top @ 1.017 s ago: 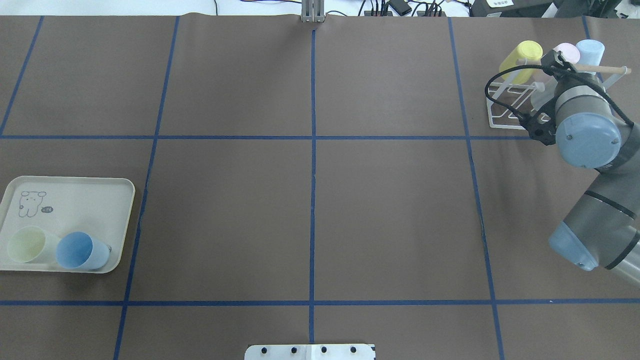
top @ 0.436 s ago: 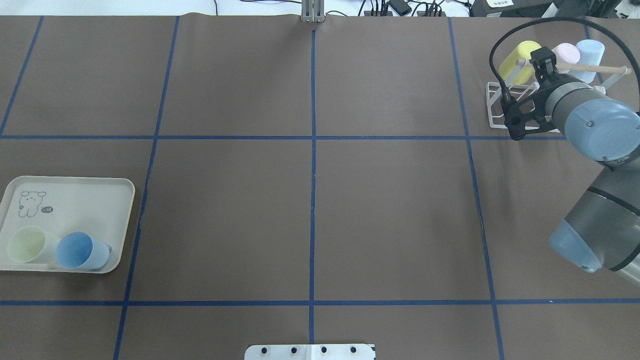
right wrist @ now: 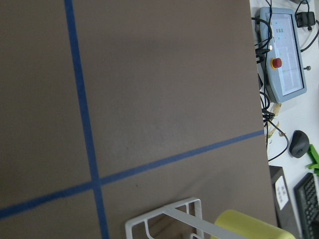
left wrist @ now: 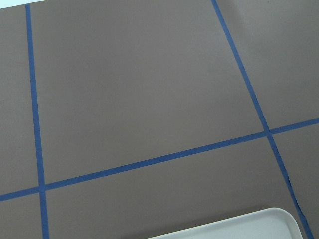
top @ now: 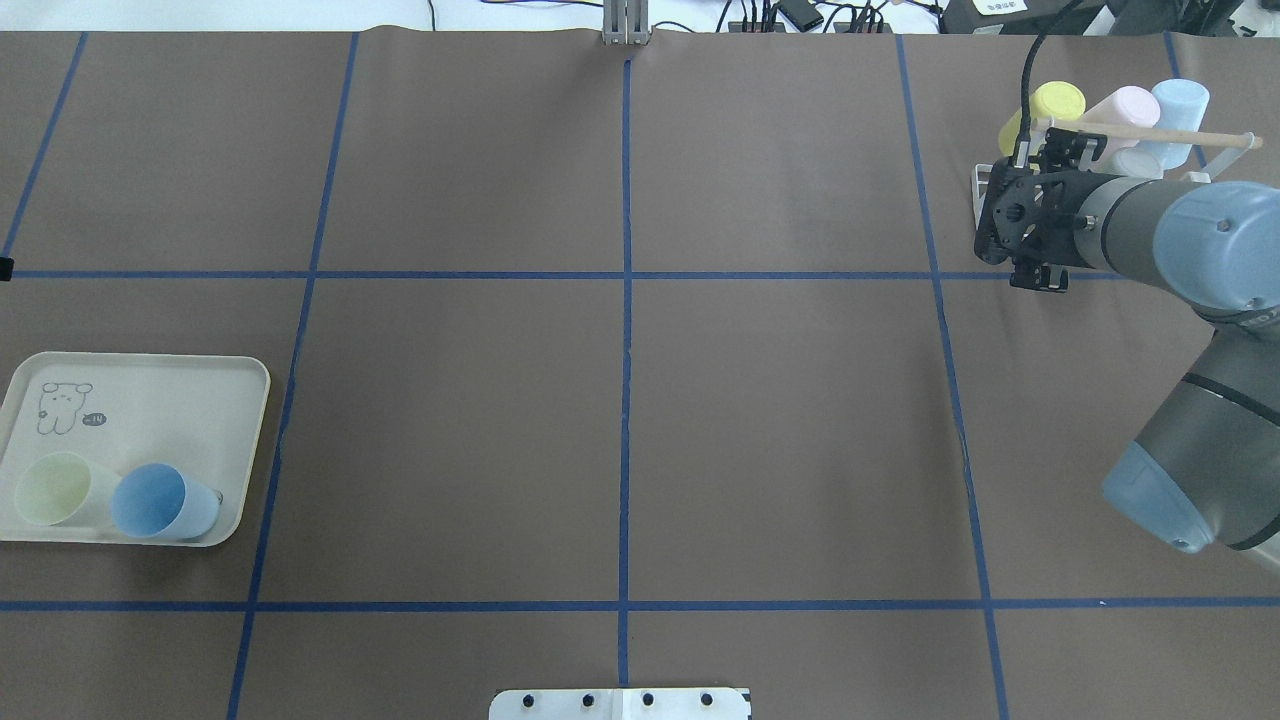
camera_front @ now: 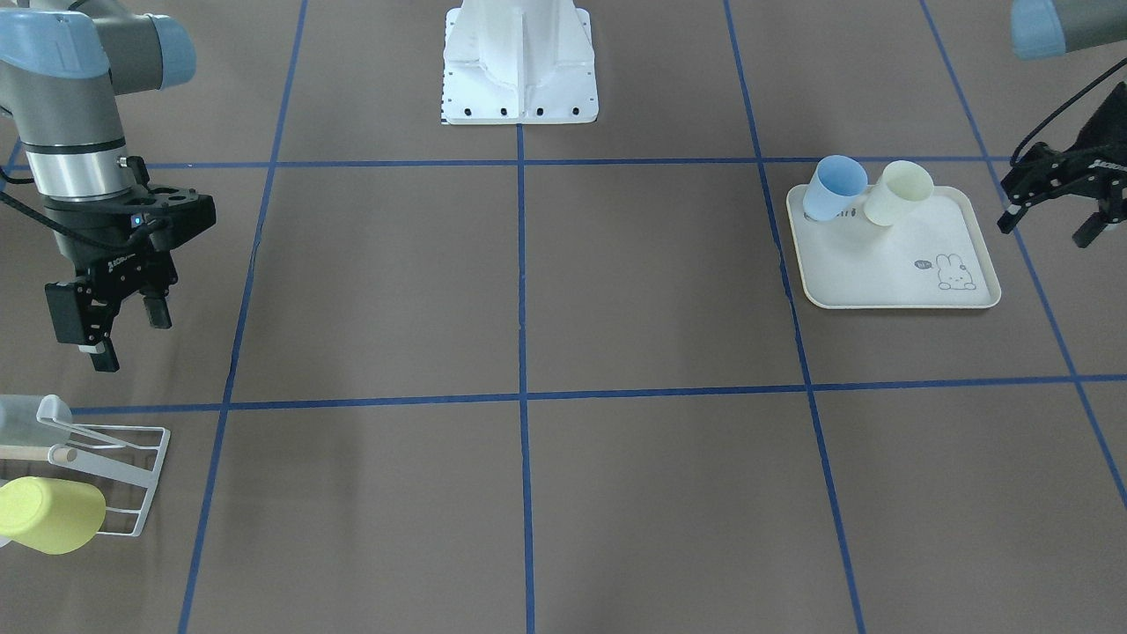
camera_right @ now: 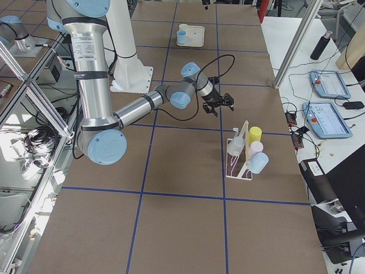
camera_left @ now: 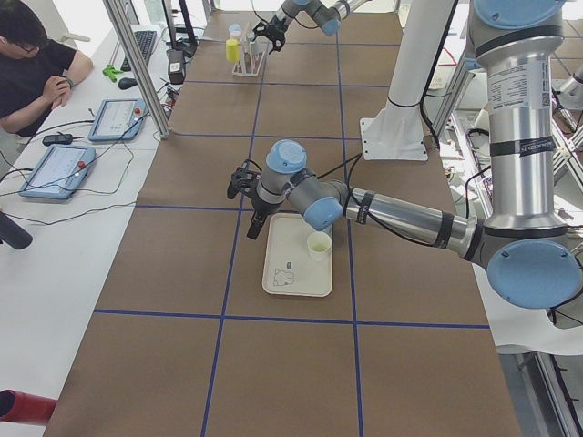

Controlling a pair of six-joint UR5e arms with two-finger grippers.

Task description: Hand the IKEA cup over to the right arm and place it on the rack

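On tray (camera_front: 889, 286), blue cup (camera_front: 832, 187), illegible rabbit caption (camera_front: 923, 263)

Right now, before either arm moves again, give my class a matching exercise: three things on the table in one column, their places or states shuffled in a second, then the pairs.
Things:
1. pink cup
2. cream cup
3. right pincer

Places or states:
A. standing upright on the tray
B. open and empty
C. on the rack

Pairs: 1-C, 2-A, 3-B

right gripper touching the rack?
Apart. The front-facing view shows the open right gripper clear of the rack, with bare brown table between its fingertips and the wires.
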